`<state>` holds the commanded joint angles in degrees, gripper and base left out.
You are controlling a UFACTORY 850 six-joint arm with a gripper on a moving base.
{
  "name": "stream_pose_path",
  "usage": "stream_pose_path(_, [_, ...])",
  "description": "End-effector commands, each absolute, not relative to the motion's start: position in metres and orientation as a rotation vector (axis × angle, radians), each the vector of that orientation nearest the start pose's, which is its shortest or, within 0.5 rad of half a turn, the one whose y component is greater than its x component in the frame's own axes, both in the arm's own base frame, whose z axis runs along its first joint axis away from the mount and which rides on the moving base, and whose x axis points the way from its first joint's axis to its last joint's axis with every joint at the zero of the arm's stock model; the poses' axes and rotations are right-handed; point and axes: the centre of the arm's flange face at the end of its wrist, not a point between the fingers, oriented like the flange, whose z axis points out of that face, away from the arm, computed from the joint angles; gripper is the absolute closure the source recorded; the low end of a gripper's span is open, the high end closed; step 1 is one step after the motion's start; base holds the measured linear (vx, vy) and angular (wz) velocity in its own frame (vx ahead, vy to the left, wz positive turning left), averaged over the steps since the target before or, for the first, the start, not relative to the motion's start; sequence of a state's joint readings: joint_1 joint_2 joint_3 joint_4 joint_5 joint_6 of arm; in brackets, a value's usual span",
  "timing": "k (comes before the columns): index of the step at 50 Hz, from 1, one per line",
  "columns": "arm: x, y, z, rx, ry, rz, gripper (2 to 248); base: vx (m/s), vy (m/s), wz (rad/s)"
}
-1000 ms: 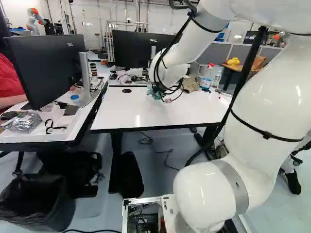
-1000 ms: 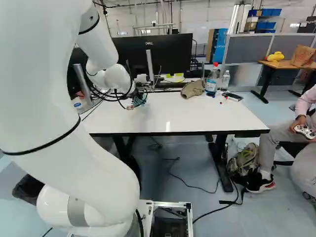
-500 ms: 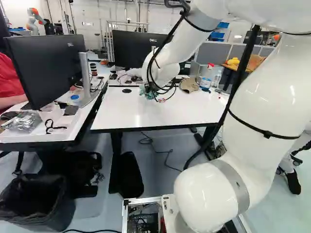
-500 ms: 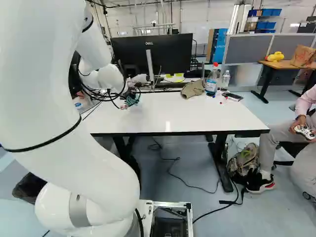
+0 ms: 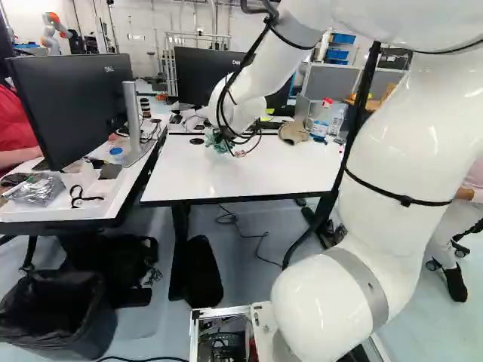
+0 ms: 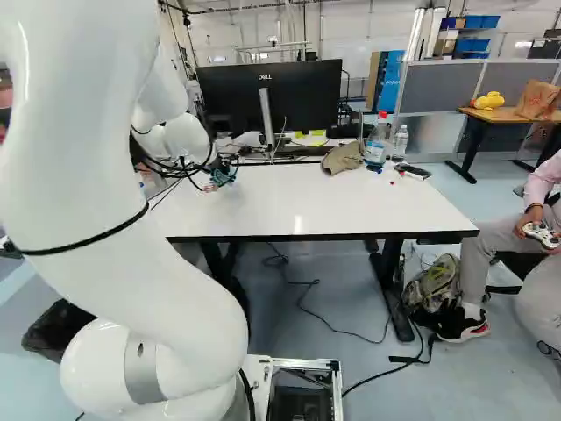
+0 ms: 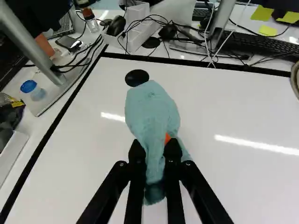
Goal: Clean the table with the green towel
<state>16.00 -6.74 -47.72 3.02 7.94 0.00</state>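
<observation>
One white robot arm (image 5: 385, 151) reaches over a white-topped table (image 6: 351, 206), its black gripper (image 6: 226, 167) pinching a green towel (image 7: 152, 112) at the table's far left part, left of centre in the upper half of the right base view. Seen from the wrist, the two fingers of the gripper (image 7: 155, 147) close on the bunched cloth from both sides, an orange pad (image 7: 167, 138) showing against it. The towel spreads ahead of the fingertips, with a loose end between and below them; its far end lies just beside a round black disc (image 7: 137, 78) in the tabletop.

A tan cap (image 6: 342, 158) rests near the table's far edge, right of centre in the upper half of the right base view. To its right stand a large red-capped bottle (image 6: 376, 149) with a blue label and a smaller clear bottle (image 6: 401, 140), with a flat dark object (image 6: 413, 171) lying nearby. Behind the table, a black monitor (image 6: 307, 96) occupies the upper centre of the frame.

At the left of the left base view, a second monitor (image 5: 72, 98) stands on an adjoining desk (image 5: 106, 207), near a blue-capped container (image 7: 35, 90). A black waste bin (image 5: 56, 320) sits at lower left, while another robot (image 5: 56, 34) appears at upper left.
</observation>
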Motion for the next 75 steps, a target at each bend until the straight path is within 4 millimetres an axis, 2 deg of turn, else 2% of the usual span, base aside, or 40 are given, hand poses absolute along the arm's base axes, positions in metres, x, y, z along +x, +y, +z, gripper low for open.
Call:
stream_pose_path(10, [0.490, 0.156, 0.468, -2.716, -0.345, -1.226, 202, 0.000, 0.000, 0.000])
stream_pose_path(23, [0.494, 0.169, 0.454, -2.723, -0.377, -1.189, 202, 0.000, 0.000, 0.000])
stream_pose_path(46, [0.485, 0.180, 0.427, -2.749, -0.417, -1.112, 202, 0.000, 0.000, 0.000])
stream_pose_path(59, [0.489, 0.182, 0.412, -2.770, -0.421, -1.074, 202, 0.000, 0.000, 0.000])
stream_pose_path(75, [0.489, 0.182, 0.412, -2.770, -0.421, -1.074, 202, 0.000, 0.000, 0.000])
